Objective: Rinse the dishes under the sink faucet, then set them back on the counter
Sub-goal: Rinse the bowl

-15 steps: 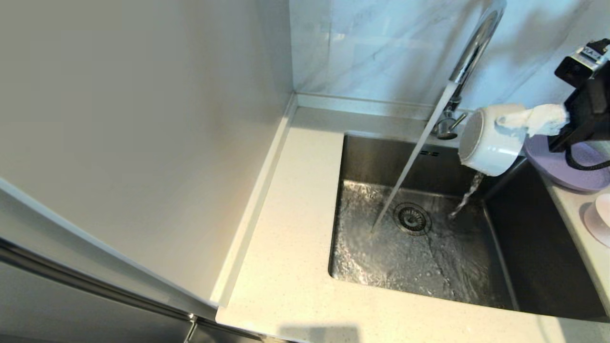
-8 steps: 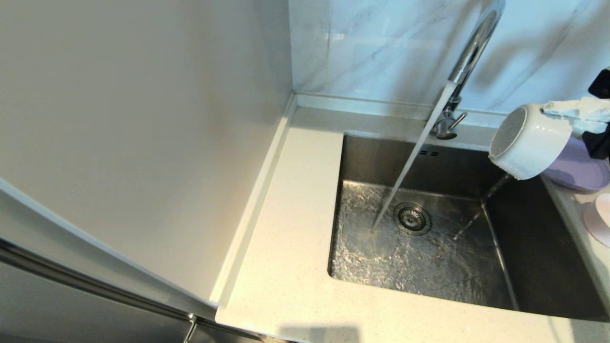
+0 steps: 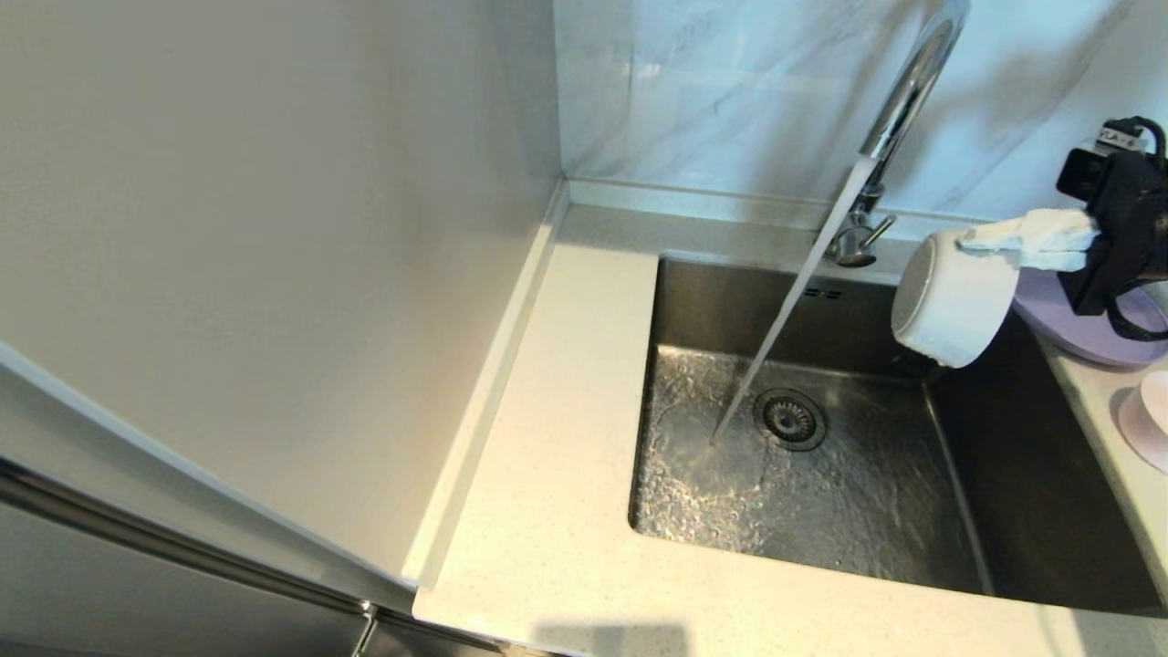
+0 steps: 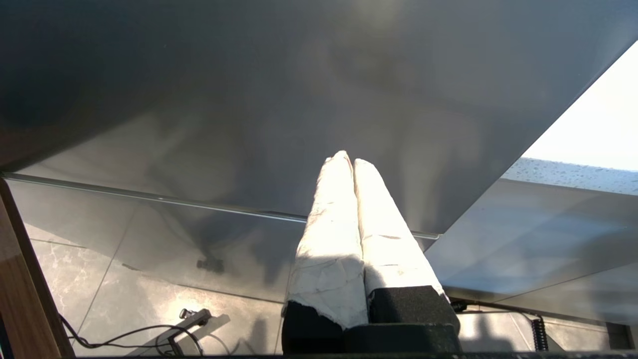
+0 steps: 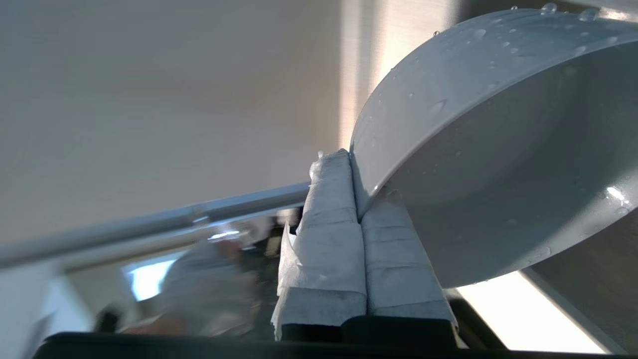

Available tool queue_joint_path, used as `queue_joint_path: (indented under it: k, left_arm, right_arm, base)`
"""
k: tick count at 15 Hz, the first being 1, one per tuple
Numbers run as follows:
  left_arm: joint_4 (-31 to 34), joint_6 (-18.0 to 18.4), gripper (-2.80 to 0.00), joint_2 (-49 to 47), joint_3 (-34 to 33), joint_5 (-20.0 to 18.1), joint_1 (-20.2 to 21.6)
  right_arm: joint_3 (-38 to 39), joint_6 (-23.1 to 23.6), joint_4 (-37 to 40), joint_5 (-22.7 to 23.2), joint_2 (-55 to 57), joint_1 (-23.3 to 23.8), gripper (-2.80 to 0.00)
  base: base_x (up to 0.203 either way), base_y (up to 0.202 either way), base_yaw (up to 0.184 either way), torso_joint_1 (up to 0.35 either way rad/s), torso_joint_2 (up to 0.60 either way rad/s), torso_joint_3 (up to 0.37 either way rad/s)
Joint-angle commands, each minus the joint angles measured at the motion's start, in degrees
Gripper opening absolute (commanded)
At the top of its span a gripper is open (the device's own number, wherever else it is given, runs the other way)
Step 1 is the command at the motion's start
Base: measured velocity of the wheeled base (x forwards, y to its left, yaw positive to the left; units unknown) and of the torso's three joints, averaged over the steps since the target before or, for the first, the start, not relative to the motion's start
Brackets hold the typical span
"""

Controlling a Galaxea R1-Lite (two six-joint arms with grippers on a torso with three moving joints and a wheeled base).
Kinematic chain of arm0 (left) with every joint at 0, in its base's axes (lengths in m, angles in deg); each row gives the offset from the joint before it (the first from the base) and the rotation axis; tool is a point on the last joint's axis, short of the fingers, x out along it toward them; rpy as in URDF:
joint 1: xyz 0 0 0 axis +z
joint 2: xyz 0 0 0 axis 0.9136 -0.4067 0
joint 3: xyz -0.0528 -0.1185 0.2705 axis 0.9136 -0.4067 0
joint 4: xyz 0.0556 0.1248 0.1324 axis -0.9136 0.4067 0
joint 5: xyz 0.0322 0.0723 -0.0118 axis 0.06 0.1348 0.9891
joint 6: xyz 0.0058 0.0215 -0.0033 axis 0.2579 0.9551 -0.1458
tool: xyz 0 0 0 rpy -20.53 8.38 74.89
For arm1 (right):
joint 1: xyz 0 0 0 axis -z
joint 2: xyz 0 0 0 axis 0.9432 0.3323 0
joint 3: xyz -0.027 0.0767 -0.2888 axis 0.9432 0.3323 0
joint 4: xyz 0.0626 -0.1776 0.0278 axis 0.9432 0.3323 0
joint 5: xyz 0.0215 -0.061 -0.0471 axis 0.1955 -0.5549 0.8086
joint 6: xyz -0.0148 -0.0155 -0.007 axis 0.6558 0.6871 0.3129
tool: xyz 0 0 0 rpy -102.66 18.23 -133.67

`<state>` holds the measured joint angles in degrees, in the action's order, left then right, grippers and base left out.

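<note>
Water is running from the faucet [image 3: 899, 100] into the sink [image 3: 821, 493]. Over the sink's far right corner, the right end effector [image 3: 990, 245] is gripping the tilted white bowl [image 3: 954, 297] by its rim. Left end effector [image 4: 349, 162] is sitting closed, away from the sink.

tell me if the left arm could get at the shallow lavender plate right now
Probably not. The left gripper is shut and parked down below the counter, out of the head view, while the shallow lavender plate lies on the off-white speckled counter beyond the steel sink, with the right gripper and its white bowl in between.
</note>
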<state>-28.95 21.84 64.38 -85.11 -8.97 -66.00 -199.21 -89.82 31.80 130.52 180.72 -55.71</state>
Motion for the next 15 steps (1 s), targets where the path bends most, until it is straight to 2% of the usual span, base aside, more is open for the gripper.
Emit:
queue_joint_path:
  k: [1,5,8,11,15]
  left_arm:
    - [0.0,0.0,-2.8,0.0,0.0,0.01,0.0]
    - [0.0,0.0,-2.8,0.0,0.0,0.01,0.0]
    - [0.0,0.0,-2.8,0.0,0.0,0.01,0.0]
    - [0.0,0.0,-2.8,0.0,0.0,0.01,0.0]
    - [0.0,0.0,-2.8,0.0,0.0,0.01,0.0]
  right_arm:
    - [0.98,-1.37,0.37,-8.2,-1.43,-5.08,-2.8]
    - [2.49,-1.9,0.21,-12.11,-2.03,-8.21,-2.8]
    - [1.93,-2.12,-0.39,-12.31,0.26,-8.2,-2.8]
    - [2.22,-2.22,-3.95,-12.36,1.15,-8.29,-2.8]
    - [2.21,-6.91,-11.94,-12.36,2.64,-9.88,-2.8]
  base:
    - [0.0,0.0,0.0,0.0,0.0,0.0]
    - [0.0,0.0,0.0,0.0,0.0,0.0]
    - [0.0,0.0,0.0,0.0,0.0,0.0]
    - [0.0,0.0,0.0,0.0,0.0,0.0]
    - [0.0,0.0,0.0,0.0,0.0,0.0]
